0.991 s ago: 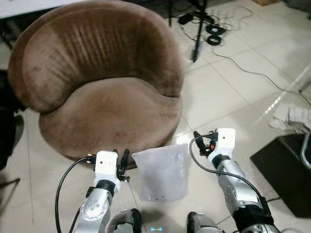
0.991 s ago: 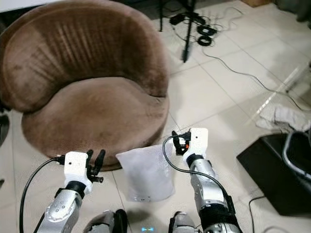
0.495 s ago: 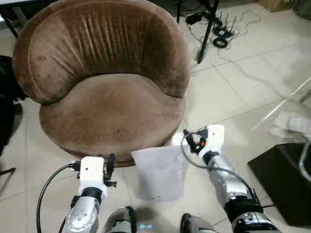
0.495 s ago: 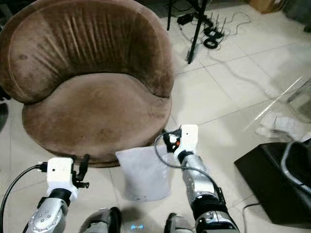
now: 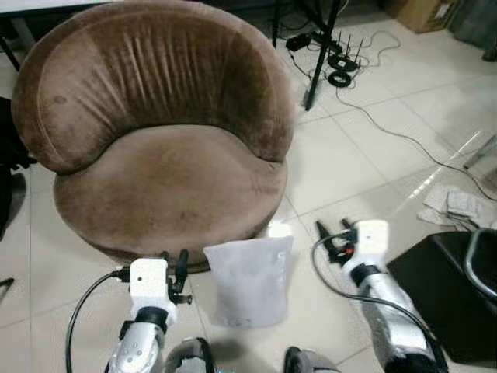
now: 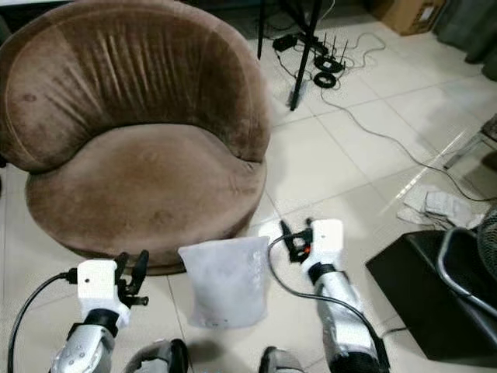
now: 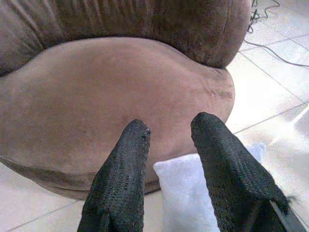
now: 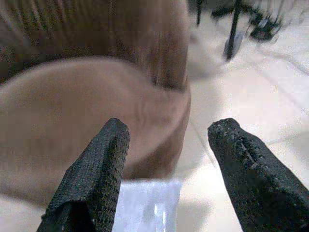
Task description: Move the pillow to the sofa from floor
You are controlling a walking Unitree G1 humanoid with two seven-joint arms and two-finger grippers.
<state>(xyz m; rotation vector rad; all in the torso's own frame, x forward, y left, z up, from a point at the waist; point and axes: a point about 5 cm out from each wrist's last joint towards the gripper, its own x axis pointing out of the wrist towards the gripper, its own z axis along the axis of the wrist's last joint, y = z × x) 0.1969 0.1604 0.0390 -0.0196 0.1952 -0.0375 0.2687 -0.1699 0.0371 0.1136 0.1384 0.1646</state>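
Observation:
A small white pillow (image 5: 248,281) lies on the tiled floor just in front of the round brown velvet sofa chair (image 5: 159,132). My left gripper (image 5: 177,260) hovers to the pillow's left, open and empty, its fingers pointing at the chair's base. My right gripper (image 5: 332,233) hovers to the pillow's right, open and empty as well. In the left wrist view the pillow (image 7: 186,198) shows between the black fingers (image 7: 120,179), below the chair's seat. The right wrist view is blurred, with the pillow (image 8: 147,208) low between wide-spread fingers (image 8: 94,174).
A black box (image 5: 458,295) sits on the floor to the right, with crumpled white cloth (image 5: 454,206) beside it. A black stand (image 5: 318,54) and tangled cables (image 5: 342,62) lie behind the chair on the right. Open tile stretches between chair and box.
The camera has shifted, so the whole scene sits a little differently. My right gripper has moved away from the pillow's right corner, outward to the right. The pillow still lies on the floor.

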